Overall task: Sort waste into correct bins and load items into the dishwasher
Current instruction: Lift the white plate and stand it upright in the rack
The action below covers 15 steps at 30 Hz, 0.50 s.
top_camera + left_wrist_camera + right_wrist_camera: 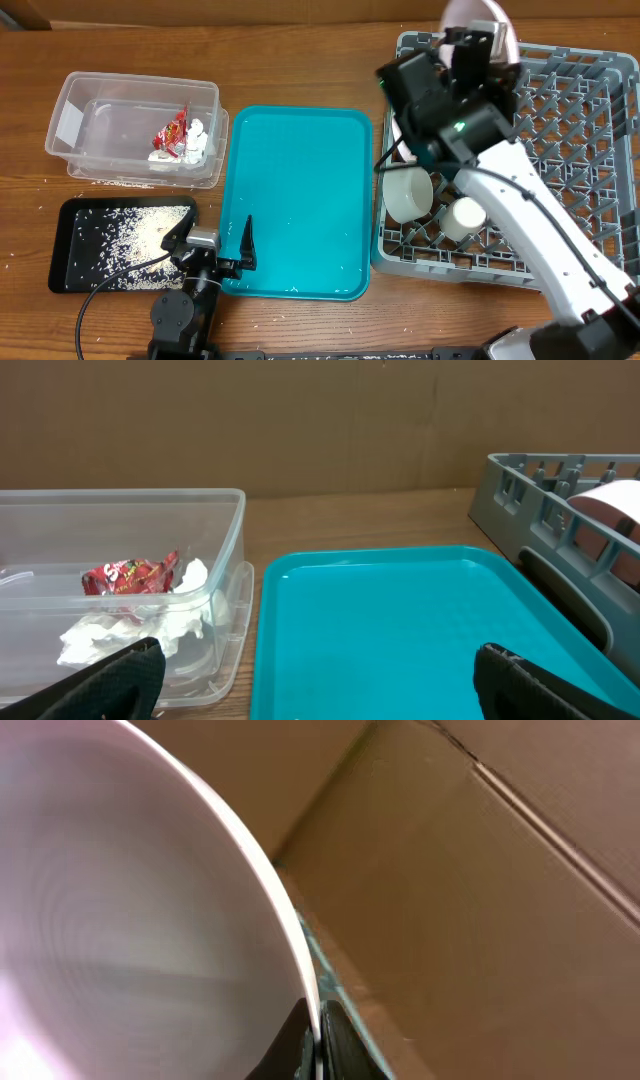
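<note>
Loading step: right fingers (318, 1042) clamped on rim of pink plate (482, 18), held over far left corner of dish rack (590, 110). Left fingers (214, 243) apart, parked at near edge of tray (295, 150). Next, probably: line plate edge-on with a slot, lower, release.

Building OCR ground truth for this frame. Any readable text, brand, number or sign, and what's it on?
Red wrapper in the clear bin: white lettering, crumpled and too blurred to read.
Teal tray, dish rack, pink plate, black tray: no text visible.
Nothing else legible in any view.
</note>
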{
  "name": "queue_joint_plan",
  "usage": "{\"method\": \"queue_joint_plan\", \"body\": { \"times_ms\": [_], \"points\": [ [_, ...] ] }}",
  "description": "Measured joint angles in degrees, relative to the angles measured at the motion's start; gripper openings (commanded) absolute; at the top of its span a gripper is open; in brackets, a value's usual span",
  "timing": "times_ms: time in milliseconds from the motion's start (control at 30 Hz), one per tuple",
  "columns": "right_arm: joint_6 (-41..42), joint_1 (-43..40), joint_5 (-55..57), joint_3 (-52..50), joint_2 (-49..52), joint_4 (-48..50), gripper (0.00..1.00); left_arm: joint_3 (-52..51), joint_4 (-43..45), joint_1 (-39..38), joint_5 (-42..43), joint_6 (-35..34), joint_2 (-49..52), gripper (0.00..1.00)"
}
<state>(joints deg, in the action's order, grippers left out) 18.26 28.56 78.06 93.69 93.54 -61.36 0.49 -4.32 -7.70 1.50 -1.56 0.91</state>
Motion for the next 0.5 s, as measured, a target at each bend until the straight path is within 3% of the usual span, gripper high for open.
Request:
{"method": "queue_joint_plan", "body": {
  "times_ms": [200,500],
  "points": [
    [-2.01,-6.23,-3.15,-0.04,4.15,-2.58,0.04,0.00,0.00,0.00,0.00,0.00,0.00,1.00],
    [-3.32,-6.40,-11.23,-0.20,10.38,-7.06,0.04,0.00,0.00,0.00,-0.02,0.00,0.00,1.00]
  ]
}}
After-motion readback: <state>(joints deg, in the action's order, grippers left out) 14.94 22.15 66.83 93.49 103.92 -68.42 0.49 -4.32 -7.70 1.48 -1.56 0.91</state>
